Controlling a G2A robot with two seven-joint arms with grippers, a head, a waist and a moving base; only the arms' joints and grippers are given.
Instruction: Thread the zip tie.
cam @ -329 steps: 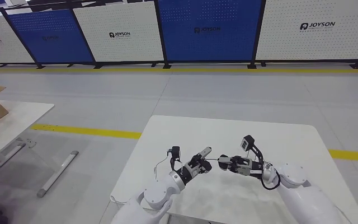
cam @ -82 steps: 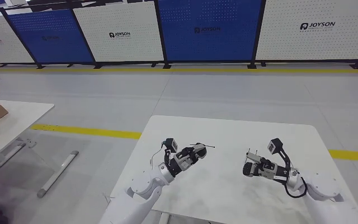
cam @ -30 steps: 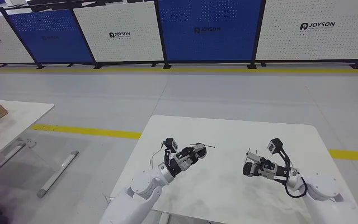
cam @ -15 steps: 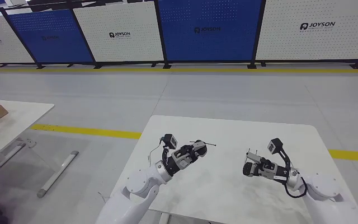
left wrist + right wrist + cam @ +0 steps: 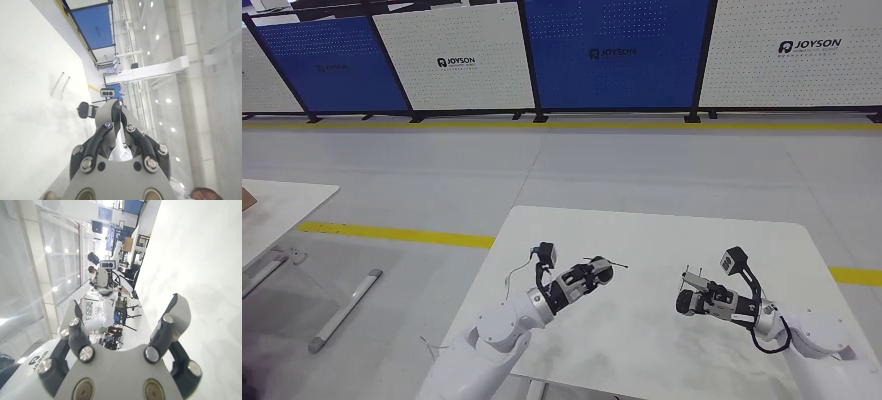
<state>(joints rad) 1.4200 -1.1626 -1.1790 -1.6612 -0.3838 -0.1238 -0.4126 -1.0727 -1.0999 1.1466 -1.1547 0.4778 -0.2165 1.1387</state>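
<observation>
**Item: zip tie (image 5: 614, 264).** A thin dark strip. The left gripper holds it partway along, and an end sticks out on each side of the fingertips. It is held above the tabletop (image 5: 642, 230) and does not lie on it. It is too slender to make out the head, the tail or any closed loop.

**Left gripper (image 5: 119, 106).** The fingers are pressed together on the zip tie, and a small grey stub shows at the tips. It sits over the left half of the tabletop, about midway between the far and near edges.

**Right gripper (image 5: 125, 299).** The fingers are spread wide with nothing between them. It sits over the right half of the tabletop, a little nearer the near edge, facing the left gripper and well apart from it.

**Progress (judgement).**
- The tie is lifted and secured in one gripper.
- With the arms parted and the right gripper empty, no threading is under way at this instant.
- It cannot be told whether the tail has already passed through the head.
- If it has not, the tail has yet to be taken, lined up with the head and pushed through.
</observation>
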